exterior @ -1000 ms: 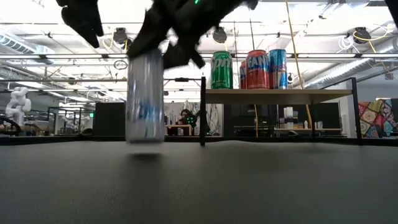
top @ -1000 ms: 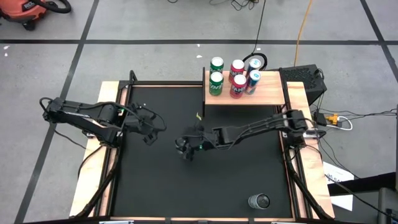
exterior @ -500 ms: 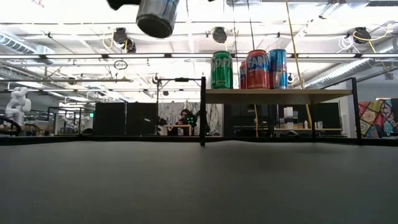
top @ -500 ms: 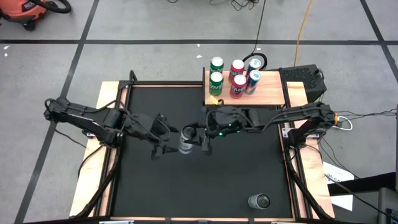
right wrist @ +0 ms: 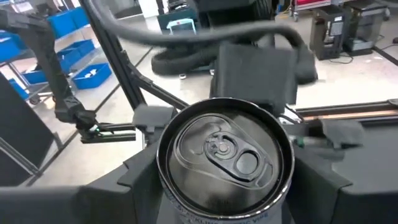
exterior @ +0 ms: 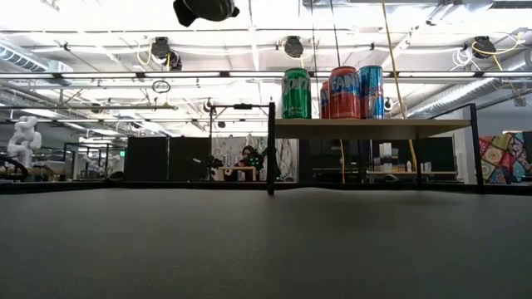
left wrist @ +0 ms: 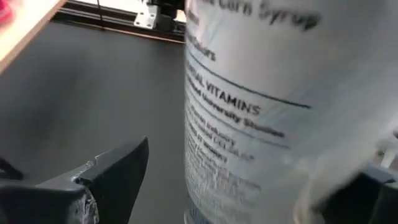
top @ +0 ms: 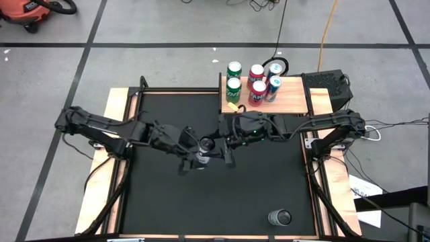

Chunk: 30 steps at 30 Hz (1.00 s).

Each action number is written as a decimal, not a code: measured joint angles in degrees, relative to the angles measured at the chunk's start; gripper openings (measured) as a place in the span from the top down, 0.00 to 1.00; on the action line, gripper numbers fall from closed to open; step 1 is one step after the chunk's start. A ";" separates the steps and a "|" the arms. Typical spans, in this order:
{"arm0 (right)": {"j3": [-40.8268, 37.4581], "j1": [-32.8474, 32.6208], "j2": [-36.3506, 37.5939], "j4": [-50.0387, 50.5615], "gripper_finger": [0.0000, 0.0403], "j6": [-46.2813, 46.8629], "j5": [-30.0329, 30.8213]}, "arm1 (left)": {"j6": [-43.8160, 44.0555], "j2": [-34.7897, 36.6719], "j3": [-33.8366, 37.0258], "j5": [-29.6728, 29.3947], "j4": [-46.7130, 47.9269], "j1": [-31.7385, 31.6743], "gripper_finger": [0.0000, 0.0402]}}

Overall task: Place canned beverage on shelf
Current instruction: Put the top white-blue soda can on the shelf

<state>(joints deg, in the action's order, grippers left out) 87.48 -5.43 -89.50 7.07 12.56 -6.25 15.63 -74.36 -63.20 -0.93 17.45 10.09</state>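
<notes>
Both my arms have come together over the mat's middle, the silver can [top: 203, 149] lifted high.

My right gripper [top: 213, 149] clamps it; my left gripper [top: 195, 156] stands wide open around it, away from the shelf [top: 290, 102].

Black mat [top: 168, 195] spread over the table [top: 118, 99], pale wood showing along the edges. Beyond the far left corner, on the grey tiled floor [top: 168, 67], a red shop vacuum [top: 30, 10]. Yellow cable [top: 327, 27] trailing across the floor toward a black box [top: 329, 84] at the table's right edge. White papers [top: 363, 195] lying near the right front corner. Across the room: a white figure [exterior: 23, 137] far left, patchwork cloth [exterior: 515, 154] far right, blue bins [right wrist: 87, 71] stacked on racks.
</notes>
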 joint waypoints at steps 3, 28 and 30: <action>0.00 0.00 0.00 -0.02 0.39 0.13 -0.10 | -0.94 -1.23 0.00 1.78 -1.26 -0.22 0.07; 0.11 -0.17 0.11 1.41 0.17 8.53 22.38 | -5.51 -0.88 0.02 -25.68 -0.52 -1.22 0.38; 0.11 0.09 0.11 1.00 0.18 7.96 22.67 | -5.55 -0.88 0.02 -25.70 -0.74 -1.23 0.37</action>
<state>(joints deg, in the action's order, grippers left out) 87.59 -5.34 -89.38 8.07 20.51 16.42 10.09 -75.24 -63.18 -26.63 16.71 8.86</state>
